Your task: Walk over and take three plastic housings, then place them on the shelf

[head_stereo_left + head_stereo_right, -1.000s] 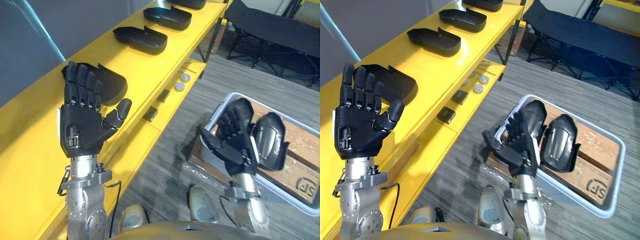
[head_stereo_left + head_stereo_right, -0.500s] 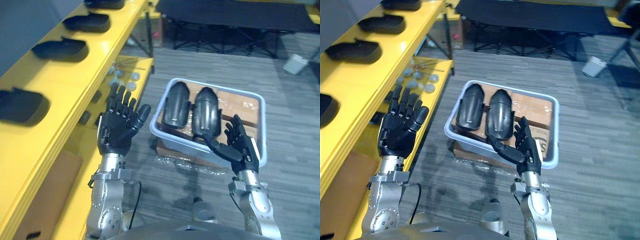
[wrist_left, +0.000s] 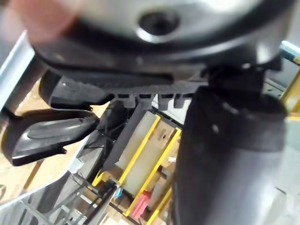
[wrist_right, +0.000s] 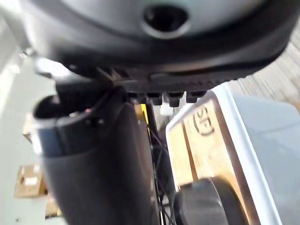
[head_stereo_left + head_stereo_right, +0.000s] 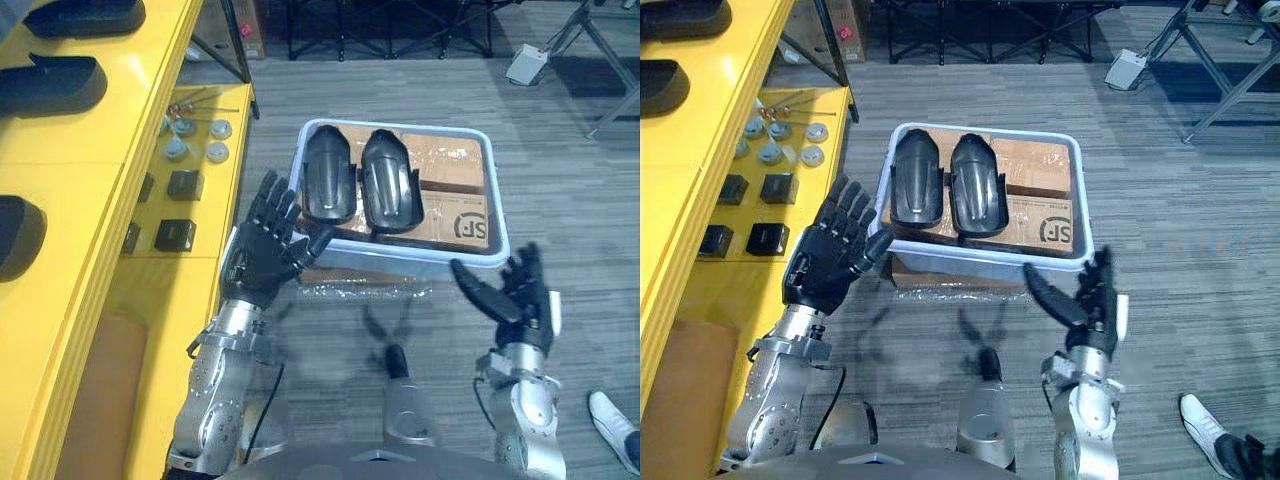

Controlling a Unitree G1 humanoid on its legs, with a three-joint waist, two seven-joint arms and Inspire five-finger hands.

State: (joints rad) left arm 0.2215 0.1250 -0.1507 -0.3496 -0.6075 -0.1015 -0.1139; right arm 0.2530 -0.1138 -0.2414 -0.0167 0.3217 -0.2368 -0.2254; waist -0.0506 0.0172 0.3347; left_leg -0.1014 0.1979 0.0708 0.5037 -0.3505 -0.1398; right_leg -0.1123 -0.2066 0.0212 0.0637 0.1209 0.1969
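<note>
**Grey carpet, yellow shelf, both hands empty by the bin**

Grey striped carpet covers the floor, and a yellow shelf runs along the left side. On its top board lie three dark plastic housings in a row, well apart from each other: the far housing, the middle housing and the near housing. On the lower board sit small round parts and four black blocks.

Just right of the shelf, the left hand is raised with its fingers straight and spread, grasping nothing. It shows against the near left corner of a pale bin; whether it touches the rim cannot be told.

The bin stands on a cardboard box, lined with brown cardboard. In its left half two more black housings lie side by side, hollow sides up and just beside each other: the bin's left housing and the bin's right housing.

The right hand hovers near the bin's near right corner, apart from it, fingers spread and released, holding nothing.

A person's white shoe shows at the lower right.
</note>
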